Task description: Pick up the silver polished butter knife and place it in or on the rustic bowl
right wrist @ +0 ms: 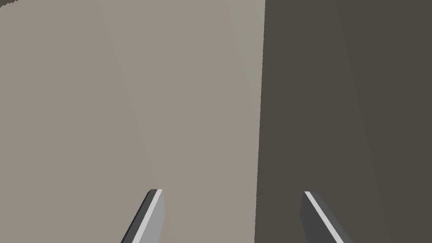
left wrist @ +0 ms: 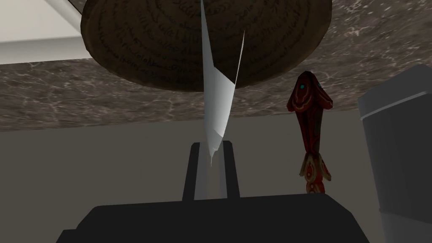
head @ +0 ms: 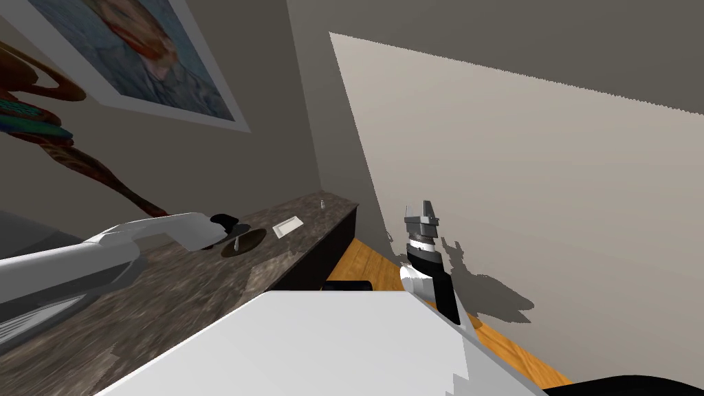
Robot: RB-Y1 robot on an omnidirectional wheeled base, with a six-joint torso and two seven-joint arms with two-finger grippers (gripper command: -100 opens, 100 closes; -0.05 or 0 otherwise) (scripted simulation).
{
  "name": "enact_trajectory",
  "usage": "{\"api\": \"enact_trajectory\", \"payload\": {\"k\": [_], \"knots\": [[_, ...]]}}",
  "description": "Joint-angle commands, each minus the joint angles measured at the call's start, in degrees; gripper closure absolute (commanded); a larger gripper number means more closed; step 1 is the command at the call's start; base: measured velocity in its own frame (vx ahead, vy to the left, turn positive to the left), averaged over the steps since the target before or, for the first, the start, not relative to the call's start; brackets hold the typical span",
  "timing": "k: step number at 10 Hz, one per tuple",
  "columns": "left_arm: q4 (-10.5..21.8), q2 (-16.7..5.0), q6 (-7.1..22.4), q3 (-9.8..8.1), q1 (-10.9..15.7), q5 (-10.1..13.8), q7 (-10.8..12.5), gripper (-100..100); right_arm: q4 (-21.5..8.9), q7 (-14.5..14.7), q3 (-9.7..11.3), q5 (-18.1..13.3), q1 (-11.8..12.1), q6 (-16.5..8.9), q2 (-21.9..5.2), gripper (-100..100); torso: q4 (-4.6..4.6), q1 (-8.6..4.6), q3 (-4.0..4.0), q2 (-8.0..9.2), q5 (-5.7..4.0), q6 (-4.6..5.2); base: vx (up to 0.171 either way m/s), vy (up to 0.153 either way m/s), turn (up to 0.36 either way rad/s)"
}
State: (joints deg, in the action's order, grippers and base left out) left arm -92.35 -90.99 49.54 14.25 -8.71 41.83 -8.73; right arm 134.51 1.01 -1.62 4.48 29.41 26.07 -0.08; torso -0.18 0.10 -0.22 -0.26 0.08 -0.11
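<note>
The left gripper [left wrist: 209, 145] clamps the pale grey, pointed butter knife [left wrist: 217, 97] over the round, dark brown ridged bowl [left wrist: 168, 42] on the marbled brown counter [left wrist: 63, 97]. The right gripper [head: 423, 214], at 3 o'clock from the bowl, holds its fingers apart.

Dark marbled table [head: 206, 295] runs along grey wall [head: 275, 158] at 10 o'clk, w/ framed picture [head: 137, 62] hung above. Orange wood floor [head: 357, 265] at 12. Paler lit wall [head: 515, 172] at 2, shadow [head: 495, 295] low on it.
</note>
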Motion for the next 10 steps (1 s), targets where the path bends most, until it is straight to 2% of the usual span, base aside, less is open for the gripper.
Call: {"api": "enact_trajectory", "payload": {"k": [1, 5, 6, 7, 10], "knots": [[0.0, 0.0, 0.0, 0.00, 0.0, 0.0, 0.0, -100, 0.0, 0.0, 0.0, 0.0, 0.0, 0.0, 0.0, 0, 0.00, 0.00, 0.00, 0.00, 0.00, 0.00, 0.002, 0.007, 0.001], [0.0, 0.0, 0.0, 0.00, 0.0, 0.0, 0.0, -100, 0.0, 0.0, 0.0, 0.0, 0.0, 0.0, 0.0, 0, 0.02, -0.17, 0.04, 0.07, -0.05, 0.00, 0.000, 0.000, 0.000], [0.0, 0.0, 0.0, 0.00, 0.0, 0.0, 0.0, 0, 0.0, 0.0, 0.0, 0.0, 0.0, 0.0, 0.0, 0, 0.02, -0.17, 0.05, 0.07, -0.05, 0.00, 0.000, 0.000, 0.000], [-1.9, -1.0, 1.5, -0.90, 0.7, 1.1, -0.4, -100, 0.0, 0.0, 0.0, 0.0, 0.0, 0.0, 0.0, 0, 0.02, -0.17, 0.05, 0.07, -0.05, 0.00, 0.015, 0.016, 0.116], [-4.7, -2.5, 3.8, -2.25, 1.6, 2.7, -0.9, -100, 0.0, 0.0, 0.0, 0.0, 0.0, 0.0, 0.0, 0, 0.01, -0.07, 0.01, 0.01, -0.04, -0.01, 0.019, 0.030, 0.100]]}}
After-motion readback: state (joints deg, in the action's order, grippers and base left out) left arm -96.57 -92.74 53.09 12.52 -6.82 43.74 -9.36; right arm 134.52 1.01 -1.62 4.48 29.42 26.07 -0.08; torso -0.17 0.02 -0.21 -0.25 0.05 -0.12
